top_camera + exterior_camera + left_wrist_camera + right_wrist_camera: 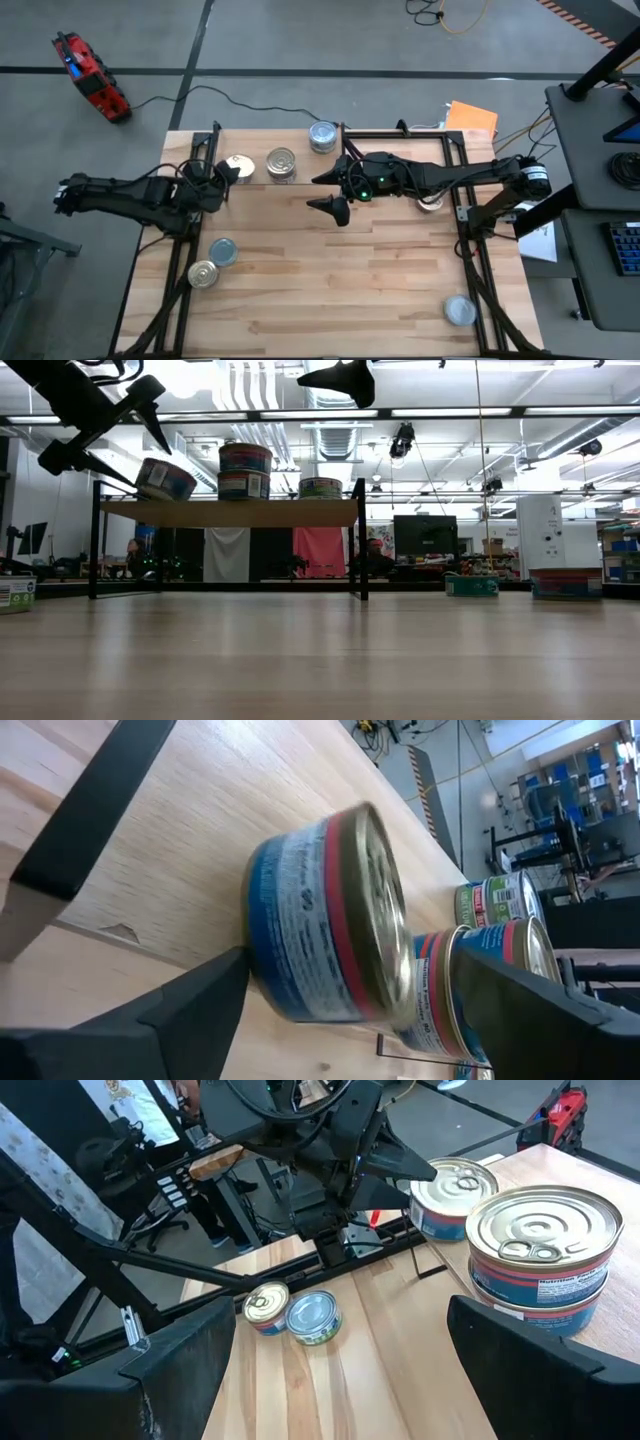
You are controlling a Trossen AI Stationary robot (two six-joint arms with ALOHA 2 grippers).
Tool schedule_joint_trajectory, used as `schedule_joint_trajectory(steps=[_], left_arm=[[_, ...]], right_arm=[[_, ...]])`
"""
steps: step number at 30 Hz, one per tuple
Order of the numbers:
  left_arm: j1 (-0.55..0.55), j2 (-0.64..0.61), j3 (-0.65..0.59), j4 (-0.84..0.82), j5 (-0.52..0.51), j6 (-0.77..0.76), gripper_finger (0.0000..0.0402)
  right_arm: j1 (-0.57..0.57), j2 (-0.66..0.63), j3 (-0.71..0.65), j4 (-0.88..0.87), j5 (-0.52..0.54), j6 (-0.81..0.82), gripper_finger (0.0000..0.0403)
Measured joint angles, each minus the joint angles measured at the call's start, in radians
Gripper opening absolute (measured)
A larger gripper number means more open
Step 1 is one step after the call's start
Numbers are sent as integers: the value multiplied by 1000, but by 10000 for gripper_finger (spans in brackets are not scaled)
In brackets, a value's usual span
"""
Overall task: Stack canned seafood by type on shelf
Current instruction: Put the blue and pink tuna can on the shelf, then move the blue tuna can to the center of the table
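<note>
Tilted tin (330,915) on shelf (230,512): between open left fingers (170,1010), ungripped; right fingers (180,1360) open, farther along

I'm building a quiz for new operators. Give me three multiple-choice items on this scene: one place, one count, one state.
1. Where is the two-can stack? A on the shelf; B on the tabletop; C on the floor.
2. How many cans sit together at the tabletop's left edge? A one; B two; C five.
3. The can between the left gripper fingers is: A upright; B tilted; C crushed.
Key: A, the stack stands on the shelf board; B, two lids lie side by side; B, it leans at an angle.
</note>
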Motion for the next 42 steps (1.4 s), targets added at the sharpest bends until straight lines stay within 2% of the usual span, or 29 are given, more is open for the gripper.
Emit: schedule_joint_trajectory(steps=[7,13,18,22,26,33,38,42], left_arm=[[0,0,28,10,1,7,335],[0,-1,55,5,17,87,335],[0,0,107,8,62,209,335],[0,2,170,8,73,390,336],[0,19,248,12,81,616,334],[-5,101,389,22,92,923,311],[-5,189,463,37,130,1068,291],[-5,257,516,33,142,1101,271]], right_arm=[[0,0,0,-14,1,-3,354],[0,0,0,-22,2,-4,354],[-5,-5,0,-85,2,48,354],[-6,-17,0,-159,6,114,349],[-5,-19,0,-257,3,177,336],[-5,-43,0,-560,-1,294,292],[-29,-45,0,-784,77,306,256],[-63,-45,0,-932,158,306,230]])
